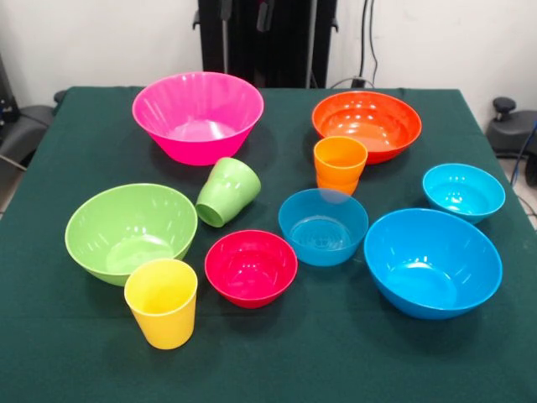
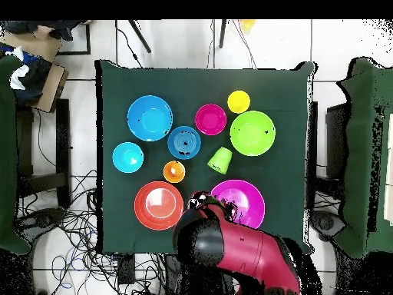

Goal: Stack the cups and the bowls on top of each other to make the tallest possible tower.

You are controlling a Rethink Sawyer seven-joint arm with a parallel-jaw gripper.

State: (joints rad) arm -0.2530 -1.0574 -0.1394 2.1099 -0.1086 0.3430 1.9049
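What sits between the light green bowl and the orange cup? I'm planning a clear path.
The green cup, lying tipped on its side, lies between the light green bowl and the orange cup; both views show it.

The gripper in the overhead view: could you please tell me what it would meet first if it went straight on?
Probably the orange cup: the arm's line runs through the gripper, between the orange bowl and pink bowl, toward it. Height is unclear, so it might pass above.

spread apart on dark green surface (image 2: 115,92): large blue bowl (image 2: 150,117) toward one corner, light green bowl (image 2: 252,133) and yellow cup (image 2: 239,101) opposite, green cup (image 2: 220,160) tipped over mid-surface, red arm (image 2: 242,253) overhanging pink bowl (image 2: 242,201) at robot-side edge.
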